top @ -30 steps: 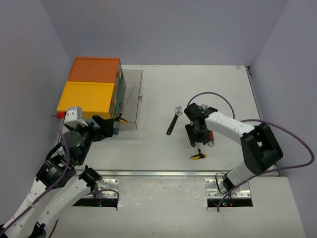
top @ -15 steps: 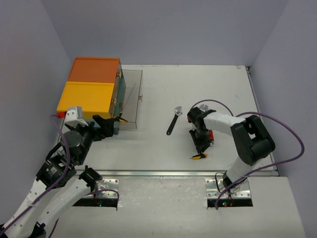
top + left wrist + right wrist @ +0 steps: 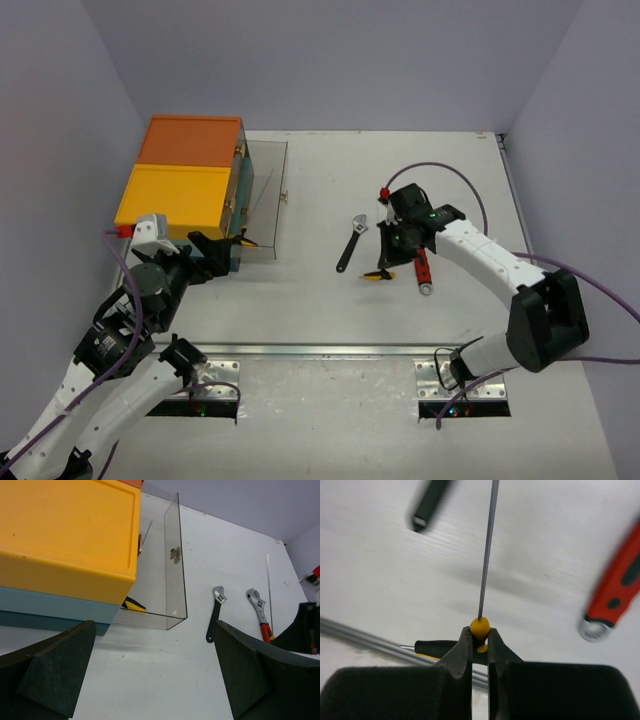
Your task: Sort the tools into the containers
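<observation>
**Two arms, one tool in hand**

I see a white desk boxed in by plain lavender walls on three sides, with a metal rail along its near edge. The containers, teal with orange and yellow tops, sit at the far-left corner, one clear drawer pulled out. My left end effector hangs just beside them, jaws spread wide. My right end effector pinches the yellow-and-black handle of a thin-shafted tool mid-desk, between a black adjustable wrench and a red-handled wrench.
</observation>
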Motion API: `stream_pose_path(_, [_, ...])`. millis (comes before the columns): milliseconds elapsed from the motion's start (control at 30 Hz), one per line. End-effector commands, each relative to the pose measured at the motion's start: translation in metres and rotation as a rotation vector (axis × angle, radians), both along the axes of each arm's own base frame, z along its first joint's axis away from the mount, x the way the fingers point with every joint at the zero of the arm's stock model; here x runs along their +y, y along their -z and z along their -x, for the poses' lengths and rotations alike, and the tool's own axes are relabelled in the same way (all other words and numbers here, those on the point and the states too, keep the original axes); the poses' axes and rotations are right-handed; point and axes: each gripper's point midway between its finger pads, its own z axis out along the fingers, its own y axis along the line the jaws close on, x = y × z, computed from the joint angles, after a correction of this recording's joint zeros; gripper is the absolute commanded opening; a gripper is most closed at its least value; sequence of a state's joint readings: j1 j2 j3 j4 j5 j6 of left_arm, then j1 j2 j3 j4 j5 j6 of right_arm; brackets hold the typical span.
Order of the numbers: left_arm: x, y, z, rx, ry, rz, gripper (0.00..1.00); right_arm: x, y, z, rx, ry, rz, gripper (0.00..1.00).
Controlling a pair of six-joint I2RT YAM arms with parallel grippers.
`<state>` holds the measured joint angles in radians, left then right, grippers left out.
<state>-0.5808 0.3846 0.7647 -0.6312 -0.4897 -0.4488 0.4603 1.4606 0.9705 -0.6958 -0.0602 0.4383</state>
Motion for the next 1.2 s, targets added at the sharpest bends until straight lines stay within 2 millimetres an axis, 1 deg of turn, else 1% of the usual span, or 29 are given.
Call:
stream_pose_path(0, [0.0, -0.007, -0.004, -0.025, -0.011, 0.004, 1.0, 0.114, -0.13, -0.042, -0.23, -0.125, -0.66, 0.0])
stream_pose_path(33, [0.001, -0.007, -0.004, -0.025, -0.015, 0.005, 1.0, 0.132, -0.154, -0.046, -0.236, -0.128, -0.779, 0.0])
stream_pose_path(67, [0.002, -0.007, -0.004, -0.026, -0.018, 0.006, 1.0, 0.145, -0.166, -0.051, -0.225, -0.123, -0.844, 0.0])
stream_pose_path(100, [0.002, -0.008, -0.003, -0.027, -0.019, 0.008, 1.0, 0.156, -0.166, -0.059, -0.202, -0.108, -0.864, 0.0])
stream_pose_path(167, [0.003, -0.008, -0.003, -0.028, -0.024, 0.009, 1.0, 0.182, -0.186, -0.076, -0.183, -0.061, -0.895, 0.0])
stream_pose_path(267, [0.004, -0.007, -0.003, -0.025, -0.032, 0.01, 1.0, 0.219, -0.17, -0.101, -0.11, -0.006, -0.905, 0.0])
stream_pose_path(300, [0.005, -0.008, -0.003, -0.028, -0.033, 0.012, 1.0, 0.23, -0.17, -0.109, -0.1, 0.014, -0.912, 0.0])
stream_pose_path(333, [0.006, -0.008, -0.003, -0.03, -0.038, 0.013, 1.0, 0.241, -0.175, -0.115, -0.096, 0.027, -0.92, 0.0])
stream_pose_path(367, [0.007, -0.009, -0.002, -0.033, -0.04, 0.015, 1.0, 0.251, -0.173, -0.12, -0.088, 0.04, -0.913, 0.0])
stream_pose_path(400, [0.007, -0.01, -0.002, -0.035, -0.039, 0.017, 1.0, 0.259, -0.164, -0.123, -0.075, 0.049, -0.902, 0.0])
stream_pose_path(433, [0.007, -0.01, -0.001, -0.036, -0.039, 0.019, 1.0, 0.269, -0.171, -0.123, -0.073, 0.042, -0.912, 0.0])
stream_pose_path(567, [0.007, -0.011, -0.001, -0.039, -0.037, 0.02, 1.0, 0.296, -0.156, -0.128, -0.056, 0.017, -0.851, 0.0])
stream_pose_path(600, [0.007, -0.011, -0.001, -0.038, -0.037, 0.02, 1.0, 0.301, -0.151, -0.127, -0.046, 0.008, -0.823, 0.0])
stream_pose_path(667, [0.007, -0.011, -0.001, -0.04, -0.038, 0.021, 1.0, 0.301, -0.142, -0.127, -0.042, 0.012, -0.784, 0.0])
stream_pose_path(733, [0.008, -0.012, 0.0, -0.044, -0.041, 0.024, 1.0, 0.298, -0.13, -0.124, -0.04, 0.023, -0.762, 0.02])
stream_pose_path(867, [0.009, -0.014, 0.001, -0.054, -0.041, 0.031, 1.0, 0.29, -0.121, -0.12, -0.054, 0.03, -0.712, 0.04])
stream_pose_path(967, [0.008, -0.013, 0.001, -0.052, -0.038, 0.029, 1.0, 0.288, -0.11, -0.113, -0.034, 0.018, -0.687, 0.07])
stream_pose_path(1033, [0.008, -0.013, 0.001, -0.052, -0.038, 0.03, 1.0, 0.289, -0.105, -0.111, -0.025, 0.005, -0.671, 0.12])
stream_pose_path(1067, [0.008, -0.013, 0.001, -0.052, -0.037, 0.031, 1.0, 0.289, -0.104, -0.11, -0.023, -0.004, -0.668, 0.17])
stream_pose_path(1167, [0.008, -0.014, 0.001, -0.053, -0.034, 0.03, 1.0, 0.292, -0.108, -0.109, -0.021, -0.028, -0.663, 0.34])
